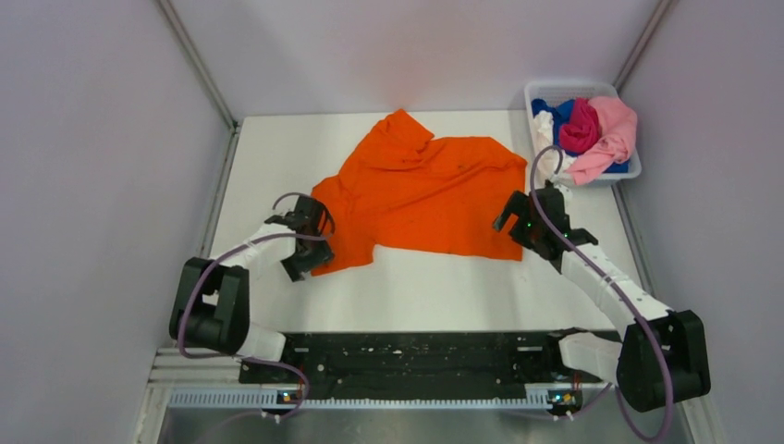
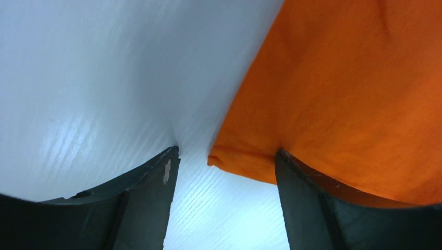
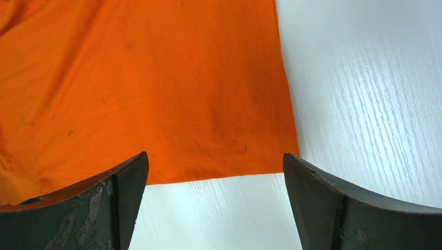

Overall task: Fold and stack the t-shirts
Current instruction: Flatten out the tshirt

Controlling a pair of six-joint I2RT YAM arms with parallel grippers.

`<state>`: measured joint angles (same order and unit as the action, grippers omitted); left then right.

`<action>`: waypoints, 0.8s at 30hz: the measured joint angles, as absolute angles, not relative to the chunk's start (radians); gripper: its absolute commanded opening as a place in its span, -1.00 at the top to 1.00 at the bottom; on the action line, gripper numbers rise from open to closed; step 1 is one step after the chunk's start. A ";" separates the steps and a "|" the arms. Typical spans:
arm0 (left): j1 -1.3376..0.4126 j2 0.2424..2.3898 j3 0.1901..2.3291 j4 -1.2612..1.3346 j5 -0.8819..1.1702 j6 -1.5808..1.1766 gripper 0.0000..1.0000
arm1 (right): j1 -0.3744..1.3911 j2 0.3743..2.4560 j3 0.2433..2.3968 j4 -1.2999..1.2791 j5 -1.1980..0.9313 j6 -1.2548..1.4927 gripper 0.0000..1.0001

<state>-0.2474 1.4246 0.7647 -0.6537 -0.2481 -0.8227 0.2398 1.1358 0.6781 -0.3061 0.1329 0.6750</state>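
Note:
A bright orange t-shirt (image 1: pixel 421 190) lies spread out and rumpled on the white table. My left gripper (image 1: pixel 312 248) hangs low over its near-left corner. In the left wrist view its jaws stand apart (image 2: pixel 226 151), with the folded corner of the orange t-shirt (image 2: pixel 354 78) reaching in between them and one finger (image 2: pixel 307 198) over the cloth. My right gripper (image 1: pixel 516 222) is open at the near-right corner. In the right wrist view it (image 3: pixel 215 154) straddles the hem of the orange t-shirt (image 3: pixel 146 88) with bare table between its fingers.
A white plastic bin (image 1: pixel 545 88) stands at the back right, heaped with a light pink t-shirt (image 1: pixel 610 134), a magenta one (image 1: pixel 581 125), a blue one (image 1: pixel 559 111) and a white one (image 1: pixel 545 139). Walls close in the table on the left, right and back.

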 measured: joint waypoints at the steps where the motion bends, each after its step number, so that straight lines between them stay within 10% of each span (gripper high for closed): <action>1: -0.247 1.442 0.765 -0.649 -0.241 -0.831 -0.27 | 0.240 1.136 0.673 -0.308 0.136 0.677 -0.97; 8: -0.246 1.486 0.801 -0.635 -0.216 -0.834 0.22 | 0.240 1.136 0.667 -0.334 0.160 0.684 -0.97; 12: -0.244 1.503 0.816 -0.632 -0.205 -0.828 1.00 | 0.240 1.136 0.667 -0.342 0.168 0.685 -0.98; 24: -0.244 1.523 0.838 -0.620 -0.183 -0.786 1.00 | 0.240 1.163 0.667 -0.450 0.236 0.708 -0.66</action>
